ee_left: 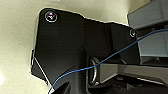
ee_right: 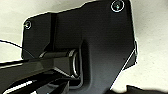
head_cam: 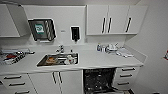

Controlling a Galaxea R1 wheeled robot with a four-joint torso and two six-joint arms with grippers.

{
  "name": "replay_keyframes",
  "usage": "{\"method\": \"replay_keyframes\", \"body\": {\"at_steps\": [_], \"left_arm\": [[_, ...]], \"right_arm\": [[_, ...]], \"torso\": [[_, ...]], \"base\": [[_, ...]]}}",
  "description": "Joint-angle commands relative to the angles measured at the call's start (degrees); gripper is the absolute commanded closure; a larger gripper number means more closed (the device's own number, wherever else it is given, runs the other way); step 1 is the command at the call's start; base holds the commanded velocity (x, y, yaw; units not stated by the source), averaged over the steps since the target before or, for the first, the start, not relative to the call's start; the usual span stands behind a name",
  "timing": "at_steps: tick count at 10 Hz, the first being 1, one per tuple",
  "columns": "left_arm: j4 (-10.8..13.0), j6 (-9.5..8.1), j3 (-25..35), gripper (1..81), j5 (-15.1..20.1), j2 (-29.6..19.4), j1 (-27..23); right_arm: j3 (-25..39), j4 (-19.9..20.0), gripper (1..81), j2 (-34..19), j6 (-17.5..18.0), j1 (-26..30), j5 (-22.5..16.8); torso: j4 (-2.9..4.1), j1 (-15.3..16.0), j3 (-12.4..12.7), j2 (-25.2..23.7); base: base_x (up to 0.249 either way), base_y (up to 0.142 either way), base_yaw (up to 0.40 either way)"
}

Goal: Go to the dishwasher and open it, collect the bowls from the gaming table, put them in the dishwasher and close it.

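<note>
Head view shows the built-in dishwasher (head_cam: 99, 80) under the white countertop (head_cam: 95, 60), its dark racked interior exposed: opening looks done, bowl collection remains. Both grippers' jaws: I cannot tell.

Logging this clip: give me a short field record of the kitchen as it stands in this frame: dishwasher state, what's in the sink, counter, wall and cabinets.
setting: kitchenette seen from the head view
dishwasher: open, dark interior with racks showing, under the counter right of the sink
sink: steel basin set in the counter, holding dishes; kinds too blurred to tell
counter: white, small items near the right end
wall: dark dispenser above the tap
upper cabinets: white, doors shut
bowls: none identifiable
</note>
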Motion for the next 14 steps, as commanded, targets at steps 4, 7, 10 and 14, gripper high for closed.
{"method": "replay_keyframes", "body": {"at_steps": [4,7,10,14], "left_arm": [[-0.7,0.23,-0.6,1.0,2.1,-0.1,-1.6],[-1.2,-0.30,-0.4,1.0,5.5,-0.2,-2.3],[-2.4,0.14,-0.4,1.0,15.3,2.7,-2.5],[-16.1,17.27,-0.4,1.0,16.3,3.0,-3.6]], "right_arm": [[-1.1,-0.3,1.0,0.3,-0.1,1.9,-2.7],[-5.7,-0.4,1.0,2.4,-0.1,1.9,-2.8],[-6.7,-0.4,1.0,3.2,-0.1,1.9,-2.8],[-6.7,-0.4,1.0,3.2,-0.1,1.9,-2.8]], "torso": [[0.00,-0.1,2.6,0.0],[0.00,-0.1,2.7,0.0],[0.00,-0.1,2.7,0.0],[0.00,-0.1,2.7,0.0]], "base": [[0.000,0.000,0.000],[0.000,0.000,0.000],[0.000,0.000,0.000],[0.000,0.000,0.000]]}}
